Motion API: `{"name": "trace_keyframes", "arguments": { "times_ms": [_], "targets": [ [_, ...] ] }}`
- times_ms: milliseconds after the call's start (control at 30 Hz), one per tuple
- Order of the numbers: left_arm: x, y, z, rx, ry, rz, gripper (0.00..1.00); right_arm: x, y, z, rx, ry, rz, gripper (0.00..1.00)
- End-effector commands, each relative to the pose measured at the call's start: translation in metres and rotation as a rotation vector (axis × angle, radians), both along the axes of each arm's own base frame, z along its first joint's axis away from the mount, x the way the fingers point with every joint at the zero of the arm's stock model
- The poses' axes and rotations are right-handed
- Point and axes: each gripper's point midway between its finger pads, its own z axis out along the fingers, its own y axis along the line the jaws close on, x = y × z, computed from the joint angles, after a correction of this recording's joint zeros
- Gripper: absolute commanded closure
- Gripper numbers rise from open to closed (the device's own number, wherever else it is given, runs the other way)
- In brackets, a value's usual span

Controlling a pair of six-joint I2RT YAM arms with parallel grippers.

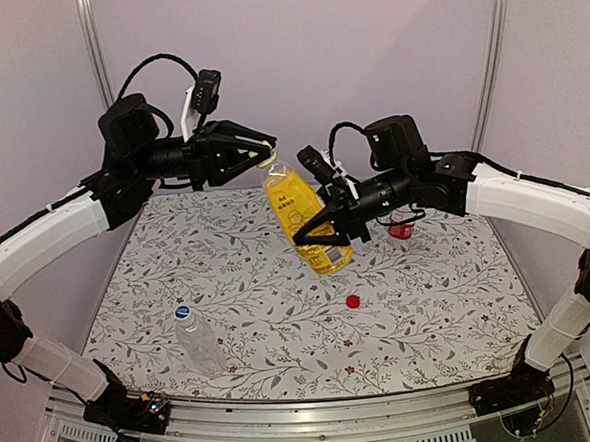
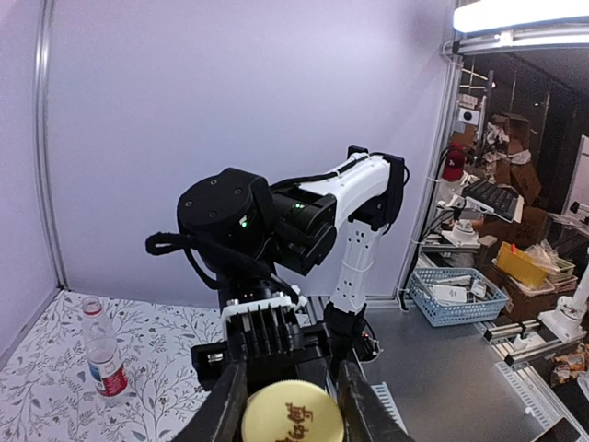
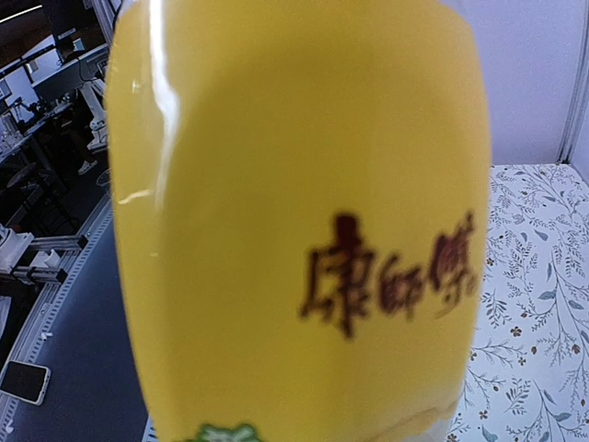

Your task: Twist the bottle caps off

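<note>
Both arms raised over the tabletop (image 1: 430,293), meeting at the tilted yellow bottle (image 1: 296,203).
The left fingers (image 2: 225,405) pinch the yellow cap (image 2: 293,419); the right fingers (image 1: 328,241) clench its body.

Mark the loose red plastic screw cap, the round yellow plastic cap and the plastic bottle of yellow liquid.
loose red plastic screw cap (image 1: 353,301), top external view, its top face.
round yellow plastic cap (image 2: 293,416), left wrist view, centre of its printed top.
plastic bottle of yellow liquid (image 1: 292,203), top external view, upper body.

Top looks down on my whole table (image 1: 430,303); left wrist faces past the yellow cap (image 2: 293,416) to the right arm (image 2: 354,198); right wrist hugs the yellow bottle (image 3: 276,184), shared with top.
</note>
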Motion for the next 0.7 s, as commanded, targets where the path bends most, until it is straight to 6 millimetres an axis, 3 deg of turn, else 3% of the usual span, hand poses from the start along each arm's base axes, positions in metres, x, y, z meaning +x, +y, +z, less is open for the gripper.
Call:
{"name": "trace_keyframes", "arguments": {
  "times_ms": [0, 267, 433, 667],
  "targets": [
    [-0.005, 0.007, 0.017, -0.035, -0.040, 0.003, 0.67, 0.007, 0.002, 0.002, -0.005, -0.008, -0.022, 0.69],
    [0.007, 0.010, 0.024, -0.050, 0.024, 0.097, 0.83, 0.029, 0.002, -0.005, -0.053, -0.034, -0.144, 0.70],
    [0.033, 0.014, 0.022, -0.047, 0.112, 0.285, 0.88, 0.054, 0.000, -0.007, -0.102, -0.068, -0.279, 0.69],
    [0.073, 0.024, 0.004, -0.027, 0.265, 0.602, 0.89, 0.101, -0.012, -0.014, -0.172, -0.120, -0.547, 0.69]
  ]
}}
